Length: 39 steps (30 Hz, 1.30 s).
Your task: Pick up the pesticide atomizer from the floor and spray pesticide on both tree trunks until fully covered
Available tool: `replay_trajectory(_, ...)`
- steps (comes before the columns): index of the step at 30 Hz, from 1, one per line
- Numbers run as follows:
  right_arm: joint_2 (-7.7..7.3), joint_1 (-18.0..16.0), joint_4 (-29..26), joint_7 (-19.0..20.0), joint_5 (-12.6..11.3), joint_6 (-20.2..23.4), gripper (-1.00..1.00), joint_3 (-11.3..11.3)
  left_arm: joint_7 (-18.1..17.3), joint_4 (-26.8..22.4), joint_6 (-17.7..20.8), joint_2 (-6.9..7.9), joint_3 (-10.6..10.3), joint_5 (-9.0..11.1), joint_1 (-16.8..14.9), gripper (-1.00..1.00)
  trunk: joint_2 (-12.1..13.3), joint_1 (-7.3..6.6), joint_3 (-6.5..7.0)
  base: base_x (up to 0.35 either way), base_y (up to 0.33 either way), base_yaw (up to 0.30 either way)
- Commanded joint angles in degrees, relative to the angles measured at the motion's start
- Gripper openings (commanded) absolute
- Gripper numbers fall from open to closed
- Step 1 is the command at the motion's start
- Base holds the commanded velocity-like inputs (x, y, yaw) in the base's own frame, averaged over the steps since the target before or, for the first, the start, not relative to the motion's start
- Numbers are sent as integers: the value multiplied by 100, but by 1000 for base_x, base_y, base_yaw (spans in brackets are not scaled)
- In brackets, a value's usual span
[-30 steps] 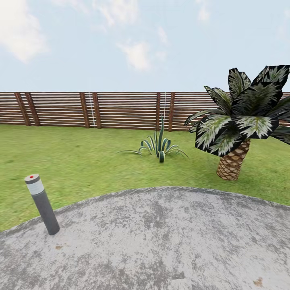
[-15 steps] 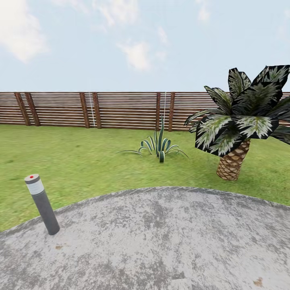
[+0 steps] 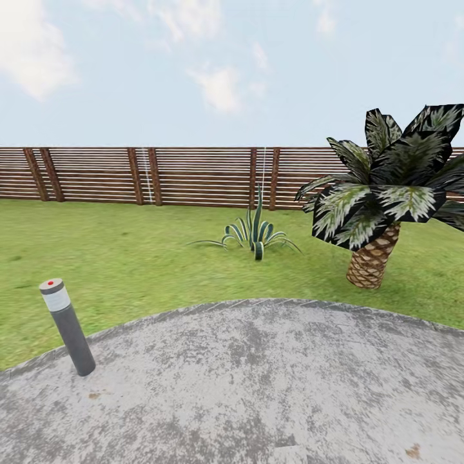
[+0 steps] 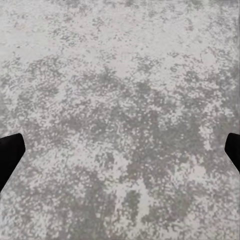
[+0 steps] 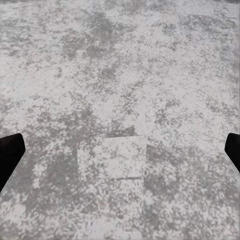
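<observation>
- Head view: I see the garden's lawn [image 3: 129,251], slat fence [image 3: 193,175], a short palm [image 3: 380,193], a bollard light [image 3: 66,325] and mottled paving [image 3: 258,386].
- Left wrist view: my left gripper [image 4: 120,155] hangs over paving, fingertips [image 4: 10,152] wide apart at the frame edges.
- Right wrist view: my right gripper [image 5: 120,155] likewise, fingertips [image 5: 10,152] spread, cut off.

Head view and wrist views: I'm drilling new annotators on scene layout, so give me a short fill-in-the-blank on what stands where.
1. The grey bollard light stands at the edge of the mottled ____ pad.
2. The short palm grows on the ____.
3. The spiky plant sits between the pad and the wooden ____.
4. Both wrist views look at bare concrete, with the dark fingertips spread ____.

Missing words: concrete; lawn; fence; apart
</observation>
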Motion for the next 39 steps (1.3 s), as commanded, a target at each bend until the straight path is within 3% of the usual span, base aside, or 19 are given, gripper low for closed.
replay_trajectory(1,-6,-10,15,2,9,-20,100,-3,-6,7,-20,6,2,-9,-5,100,-3,0,-6,0,0,0)
replay_trajectory(9,-55,-23,37,23,18,-25,100,3,-22,11,-22,245,-14,17,5,100,-3,0,-6,0,0,-38)
replay_trajectory(20,-182,-23,46,-5,9,-25,100,-6,-36,11,-22,232,3,40,3,100,-3,0,-6,0,0,-262)
replay_trajectory(39,-179,-23,53,-1,9,-25,100,-2,-32,16,-15,223,4,40,1,100,-765,417,-347,0,0,-266)
